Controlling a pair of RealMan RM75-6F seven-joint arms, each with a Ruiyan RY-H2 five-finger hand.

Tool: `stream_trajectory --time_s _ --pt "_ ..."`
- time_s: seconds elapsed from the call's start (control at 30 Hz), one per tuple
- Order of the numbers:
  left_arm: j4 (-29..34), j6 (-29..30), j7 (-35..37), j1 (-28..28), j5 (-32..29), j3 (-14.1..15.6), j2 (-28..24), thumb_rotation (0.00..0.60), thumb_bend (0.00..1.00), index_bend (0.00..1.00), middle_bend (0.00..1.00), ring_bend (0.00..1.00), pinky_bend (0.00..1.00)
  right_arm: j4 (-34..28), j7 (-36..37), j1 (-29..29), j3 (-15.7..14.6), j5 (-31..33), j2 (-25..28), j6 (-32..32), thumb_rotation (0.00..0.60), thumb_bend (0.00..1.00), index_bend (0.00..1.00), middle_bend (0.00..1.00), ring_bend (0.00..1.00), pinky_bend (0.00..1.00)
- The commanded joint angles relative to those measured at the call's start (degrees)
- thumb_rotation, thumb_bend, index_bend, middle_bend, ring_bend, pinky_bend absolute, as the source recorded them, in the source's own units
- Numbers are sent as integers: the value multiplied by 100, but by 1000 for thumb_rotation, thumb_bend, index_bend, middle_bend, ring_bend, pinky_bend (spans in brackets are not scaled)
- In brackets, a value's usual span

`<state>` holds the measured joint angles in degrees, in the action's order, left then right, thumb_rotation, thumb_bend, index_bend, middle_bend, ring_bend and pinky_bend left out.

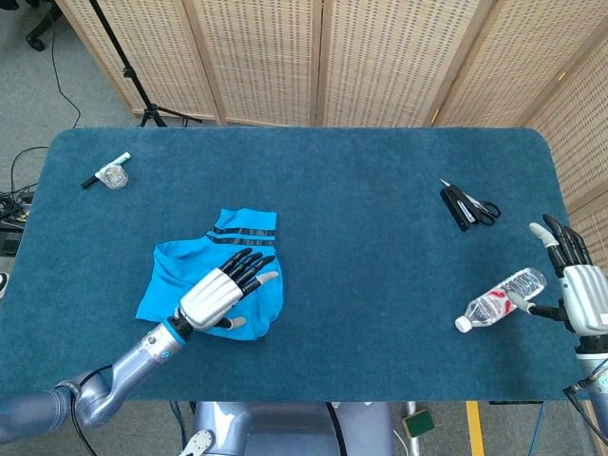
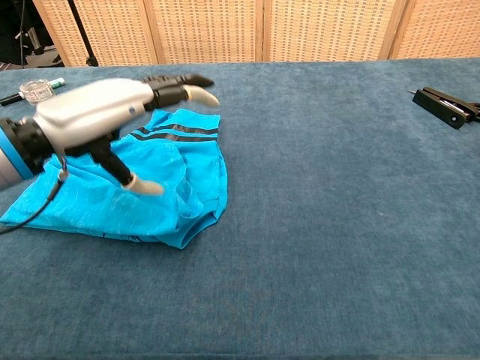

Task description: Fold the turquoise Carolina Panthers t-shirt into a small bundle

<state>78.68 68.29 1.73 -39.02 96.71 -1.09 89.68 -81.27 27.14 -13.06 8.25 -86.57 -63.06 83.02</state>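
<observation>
I have the turquoise t-shirt (image 1: 211, 275) lying partly folded at the near left of the blue table (image 1: 380, 237), striped sleeve toward the far side; my left hand (image 1: 220, 294) hovers over its near right part, fingers spread and empty; my right hand (image 1: 579, 285) sits open beside a plastic bottle (image 1: 499, 300). The cloth looks light and limp (it will slump and drag); I'd pinch the doubled hem edge rather than the middle.

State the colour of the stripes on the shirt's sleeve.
Dark, near black, on the turquoise t-shirt; the chest view shows them best.
</observation>
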Motion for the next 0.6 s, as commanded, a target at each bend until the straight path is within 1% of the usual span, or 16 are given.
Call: stream_trajectory --time_s 0.03,0.13,0.23,0.3,0.47,0.6 --pt "341 -258 -156 9 -697 -408 -254 600 68 202 0 0 0 3 21 0 4 8 6 -6 600 0 0 0 0 0" --pt "442 -695 -266 -113 -1221 -631 -367 600 94 226 0 0 0 22 47 -10 15 35 7 -32 600 0 0 0 0 0" --pt "276 -1134 -478 -260 -1687 -766 -337 600 136 279 0 0 0 48 73 -25 33 84 2 -82 600 0 0 0 0 0" --pt "183 -1357 -593 -326 -1920 -800 -304 600 152 307 0 0 0 71 84 -35 44 112 -2 -112 600 0 0 0 0 0" --pt "-81 -1842 -997 -484 -2504 -852 -205 600 171 335 0 0 0 143 96 -79 62 196 -35 -242 600 0 0 0 0 0" --pt "-298 -2101 -1171 -600 -2895 -918 -90 600 198 363 0 0 0 199 104 -109 80 263 -60 -332 600 0 0 0 0 0"
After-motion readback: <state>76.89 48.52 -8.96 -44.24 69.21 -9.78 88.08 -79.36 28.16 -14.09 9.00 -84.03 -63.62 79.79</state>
